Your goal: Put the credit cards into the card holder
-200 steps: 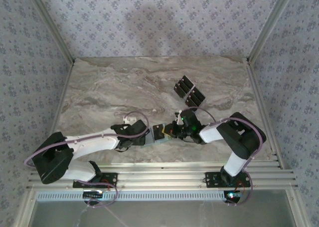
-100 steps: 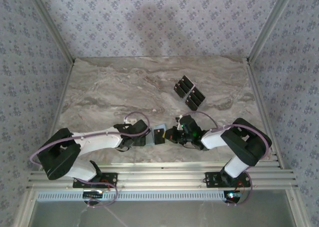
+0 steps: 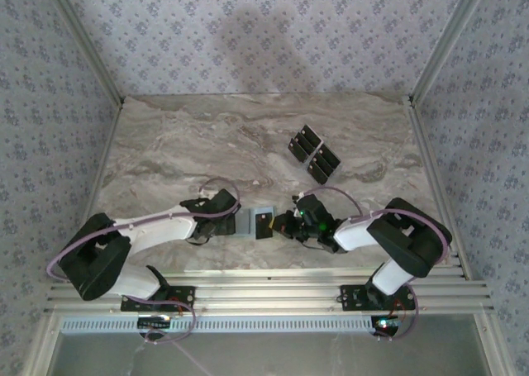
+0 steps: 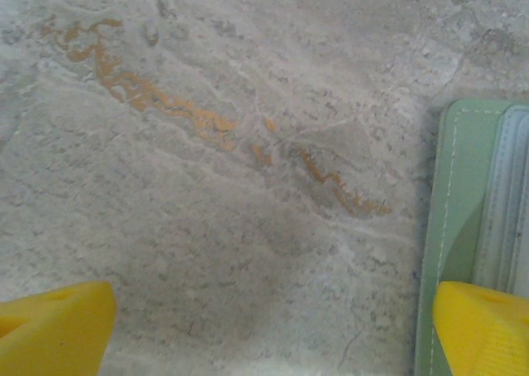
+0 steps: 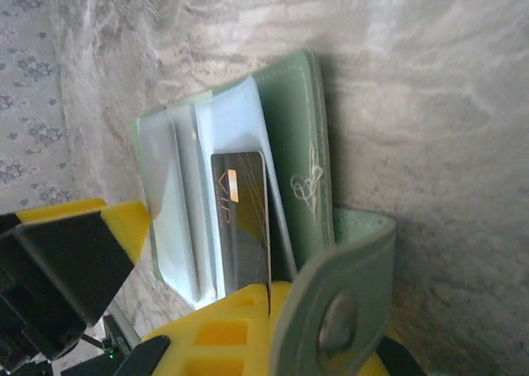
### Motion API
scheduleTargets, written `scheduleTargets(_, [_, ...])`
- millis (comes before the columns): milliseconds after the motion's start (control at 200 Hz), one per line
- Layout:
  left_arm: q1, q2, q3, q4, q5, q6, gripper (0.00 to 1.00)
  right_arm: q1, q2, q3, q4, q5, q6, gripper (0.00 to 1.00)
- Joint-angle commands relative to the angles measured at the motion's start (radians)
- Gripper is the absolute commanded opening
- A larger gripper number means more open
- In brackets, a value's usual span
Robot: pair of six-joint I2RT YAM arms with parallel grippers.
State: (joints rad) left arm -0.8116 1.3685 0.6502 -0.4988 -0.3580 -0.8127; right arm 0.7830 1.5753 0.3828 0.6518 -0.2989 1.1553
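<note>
The left arm [image 3: 157,227] and right arm [image 3: 353,231] have white shells, black joints and looping lilac cables [image 3: 216,181]. The left gripper [image 4: 269,335] has bright yellow fingertips [image 4: 483,330], at the frame's lower corners.

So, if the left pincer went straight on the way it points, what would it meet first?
The left pincer would likely meet the bare marble table between its open fingers; the card holder lies beside one fingertip, which might clip it; depth is unclear.
</note>
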Motion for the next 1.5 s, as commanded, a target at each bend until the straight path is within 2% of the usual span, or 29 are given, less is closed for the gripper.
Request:
scheduleTargets(0, [-0.007, -0.073, 0.006, -0.057, -0.002, 0.004, 0.98, -0.022, -0.035, 0.014, -0.033, 0.006, -0.015, 0.00])
scheduleTargets(115, [-0.005, -0.082, 0.033, -0.045, -0.004, 0.018, 0.99, -0.034, -0.060, 0.033, -0.068, -0.009, -0.039, 0.00])
scheduleTargets(360, [-0.004, 0.021, 0.072, 0.013, 0.011, 0.055, 0.99, -0.043, -0.066, 0.055, -0.080, -0.026, -0.052, 0.00])
scheduleTargets(775, [-0.005, 0.044, 0.006, 0.023, 0.001, 0.035, 0.99, -0.046, -0.061, 0.091, -0.055, -0.071, -0.101, 0.00])
scheduleTargets(1114, [-0.005, 0.053, 0.005, 0.017, -0.001, 0.030, 0.99, -0.041, 0.024, 0.099, 0.071, -0.103, -0.117, 0.00])
scheduleTargets(1494, [-0.005, 0.047, 0.000, 0.011, -0.005, 0.031, 0.99, -0.036, 0.100, 0.111, 0.121, -0.117, -0.108, 0.00])
